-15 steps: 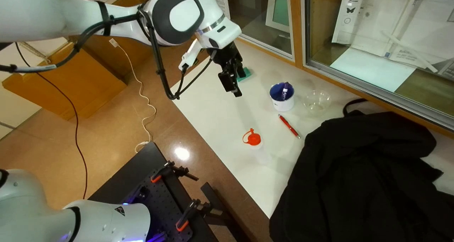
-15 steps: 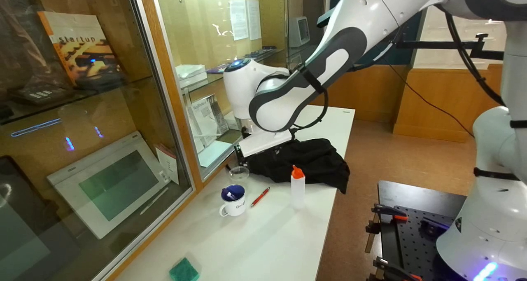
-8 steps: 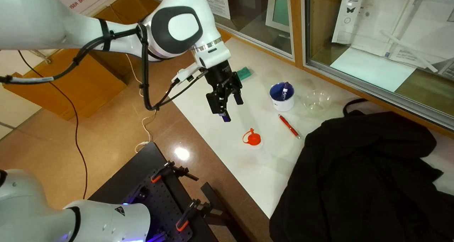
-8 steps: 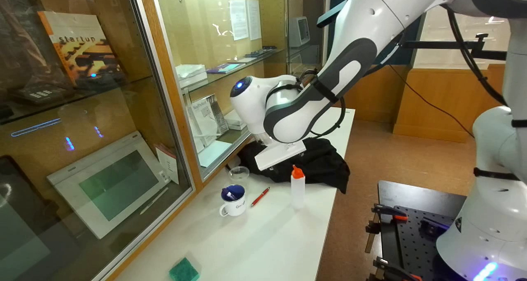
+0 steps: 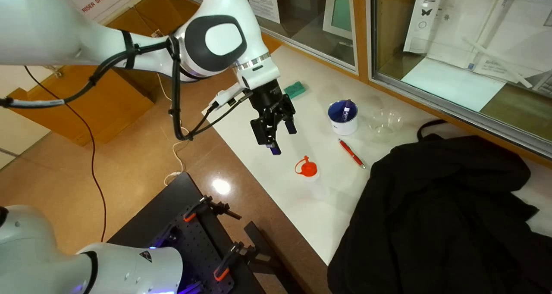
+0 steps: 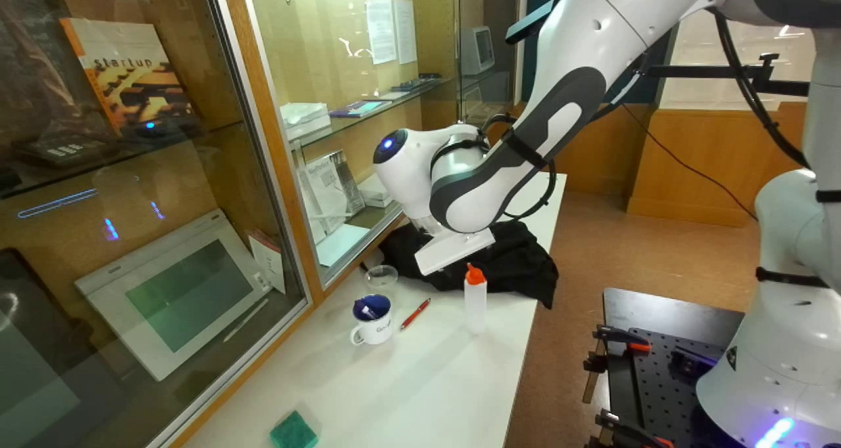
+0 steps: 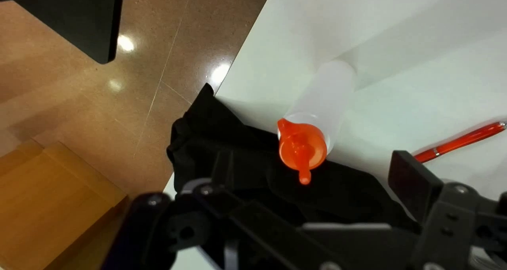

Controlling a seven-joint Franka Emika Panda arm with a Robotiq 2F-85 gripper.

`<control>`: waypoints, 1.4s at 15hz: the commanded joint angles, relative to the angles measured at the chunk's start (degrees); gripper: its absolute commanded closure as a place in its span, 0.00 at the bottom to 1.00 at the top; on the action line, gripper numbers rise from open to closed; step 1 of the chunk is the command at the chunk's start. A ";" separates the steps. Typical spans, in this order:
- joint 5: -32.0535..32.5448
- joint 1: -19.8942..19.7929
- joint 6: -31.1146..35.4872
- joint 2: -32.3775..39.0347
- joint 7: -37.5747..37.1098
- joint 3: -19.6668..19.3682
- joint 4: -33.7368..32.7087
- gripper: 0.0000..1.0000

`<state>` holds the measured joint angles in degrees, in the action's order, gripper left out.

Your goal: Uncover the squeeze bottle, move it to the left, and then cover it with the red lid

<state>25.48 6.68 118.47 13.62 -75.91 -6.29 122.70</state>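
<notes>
The squeeze bottle (image 6: 475, 305) is pale and see-through and stands upright on the white table. The red lid (image 6: 474, 276), red-orange and with a spout, sits on its top. In an exterior view the lid (image 5: 308, 169) shows a small loop at one side, and the bottle's body is faint. My gripper (image 5: 283, 139) is open and empty, above the table and apart from the bottle. In the wrist view the lid (image 7: 304, 143) appears between the spread fingers (image 7: 414, 183), with the bottle (image 7: 330, 94) leaning away in perspective. The gripper is hidden in an exterior view.
A white mug (image 6: 377, 330), blue inside, holds a marker. A clear bowl (image 6: 381, 277), a red pen (image 6: 415, 314) and a green sponge (image 6: 294, 431) lie around it. A black cloth (image 6: 525, 264) lies behind the bottle. The glass cabinet (image 5: 457, 87) borders the table.
My gripper has come nearer to the bottle and lower in an exterior view, and the wrist has tilted. Most of this motion was in the earlier half second. The bottle and lid have not moved.
</notes>
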 commanded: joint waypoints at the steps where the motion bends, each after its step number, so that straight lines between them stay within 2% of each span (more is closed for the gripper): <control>1: 5.25 -1.48 3.60 -0.80 -1.54 -0.34 2.01 0.00; 4: 5.73 -3.42 7.21 -0.97 0.83 -0.60 3.10 0.00; 10: -1.17 -6.95 14.89 -0.88 8.93 -0.36 6.00 0.00; 13: -5.34 -7.64 16.41 -0.98 14.00 -0.38 7.04 0.00; 16: -7.81 -7.63 15.99 -0.89 15.98 -0.76 7.42 0.00; 17: -8.27 -7.56 15.80 -0.85 16.07 -0.88 7.45 0.21; 19: -8.62 -7.48 15.79 -0.95 15.77 -1.02 7.59 0.32; 21: -8.41 -7.40 15.76 -0.96 15.33 -1.23 7.61 0.49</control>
<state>18.36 -0.79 133.33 13.84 -61.70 -7.03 128.97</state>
